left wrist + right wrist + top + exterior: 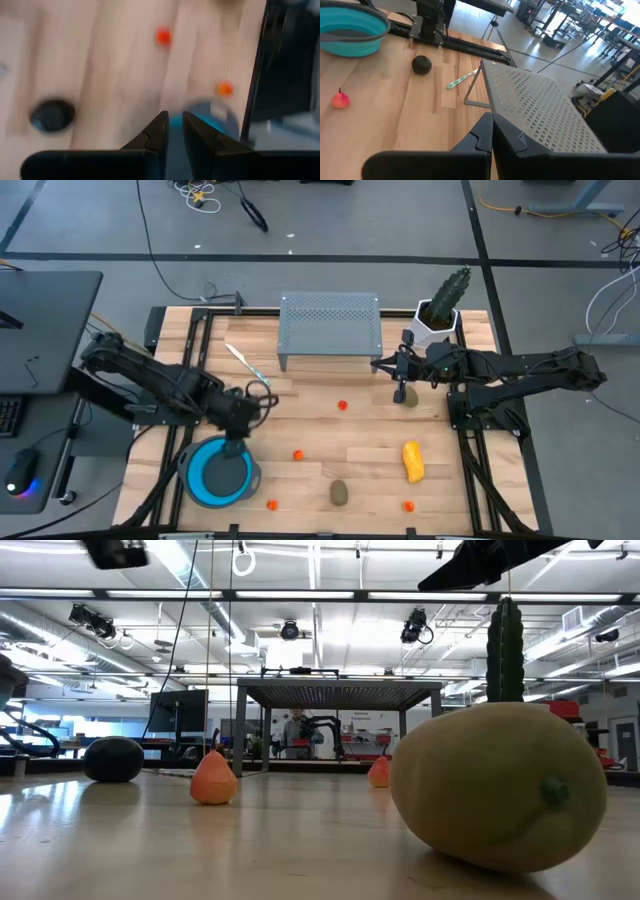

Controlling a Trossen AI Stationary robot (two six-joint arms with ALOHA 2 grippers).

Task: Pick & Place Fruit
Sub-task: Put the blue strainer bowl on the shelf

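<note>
The fruit lies loose on the wooden table (330, 430). It is a yellow-orange oblong (412, 461), two olive ovals (340, 493) (408, 395), a dark purple ball (421, 64) (52, 115) and several small orange-red balls (342, 406) (298, 454). My left gripper (175, 122) points down over the far rim of the blue bowl (220, 473). Its fingertips stand a narrow gap apart with nothing between them. My right gripper (492, 122) is shut and empty, and hovers by the grey rack's front right corner, above the far olive oval.
A grey perforated rack (330, 330) stands at the far middle, with a cactus in a white pot (443, 305) to its right. A white-and-blue stick (245, 365) lies left of the rack. Black rails (470, 450) run along the table's sides. The table's middle has free room.
</note>
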